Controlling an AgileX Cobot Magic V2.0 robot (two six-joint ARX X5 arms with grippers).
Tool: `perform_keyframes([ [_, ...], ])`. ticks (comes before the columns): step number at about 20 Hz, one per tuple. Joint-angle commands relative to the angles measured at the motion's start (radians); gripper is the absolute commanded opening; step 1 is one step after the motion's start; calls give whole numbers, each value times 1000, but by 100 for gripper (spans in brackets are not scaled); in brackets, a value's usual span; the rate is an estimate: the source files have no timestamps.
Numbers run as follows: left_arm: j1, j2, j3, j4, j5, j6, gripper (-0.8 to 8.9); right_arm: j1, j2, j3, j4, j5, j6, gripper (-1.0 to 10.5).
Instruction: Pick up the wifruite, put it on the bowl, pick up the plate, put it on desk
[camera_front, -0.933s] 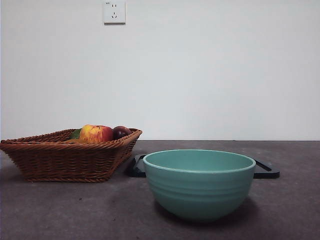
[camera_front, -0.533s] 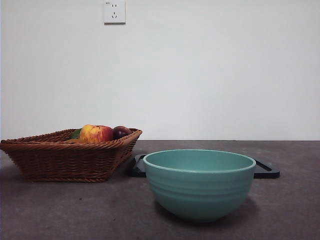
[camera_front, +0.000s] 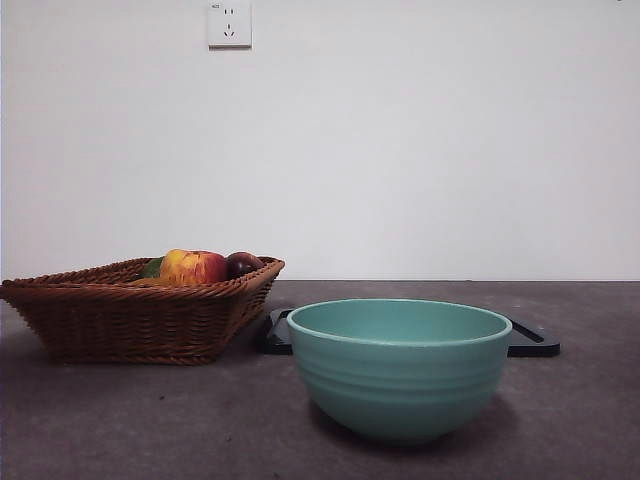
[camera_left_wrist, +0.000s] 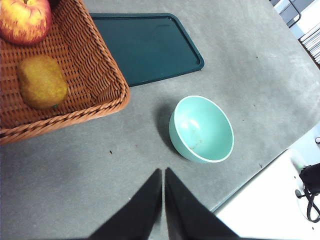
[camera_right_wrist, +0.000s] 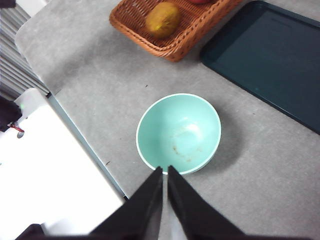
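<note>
front view: mint-green bowl upright on the dark grey table, nothing visible inside from this low angle. brown wicker basket beside it, with a red-and-yellow apple and a dark plum showing above the rim. glossy black tray lying flat behind the bowl. white wall socket high on the wall. no arm in this view.

left wrist view: left end effector held high above bare table, tips pressed together, gripping nothing. bowl just ahead of the tips and a little to one side, empty apart from faint marks. basket farther off to the other side, holding the small brown oval fruit on its woven floor, with the apple beside it at the picture's corner. tray flat on the table, far beyond the bowl, one edge close beside the basket's corner.

right wrist view: right end effector hanging over the near rim of the bowl, tips pressed together, gripping nothing. brown fruit well ahead of the tips, lying in the basket, apart from the bowl. tray off to one side of the bowl, bare.
</note>
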Motion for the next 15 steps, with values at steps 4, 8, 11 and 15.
perform_keyframes([
  [4,-3,5,21,14,6,11,386,6,8,20,8,-2,9,379],
  [8,-3,5,21,16,6,3,450,6,8,20,8,-2,9,404],
  [11,-3,8,21,19,4,0,447,6,8,20,8,-2,12,404],
  [15,-5,44,38,25,-39,0,438,6,8,20,8,-2,12,404],
])
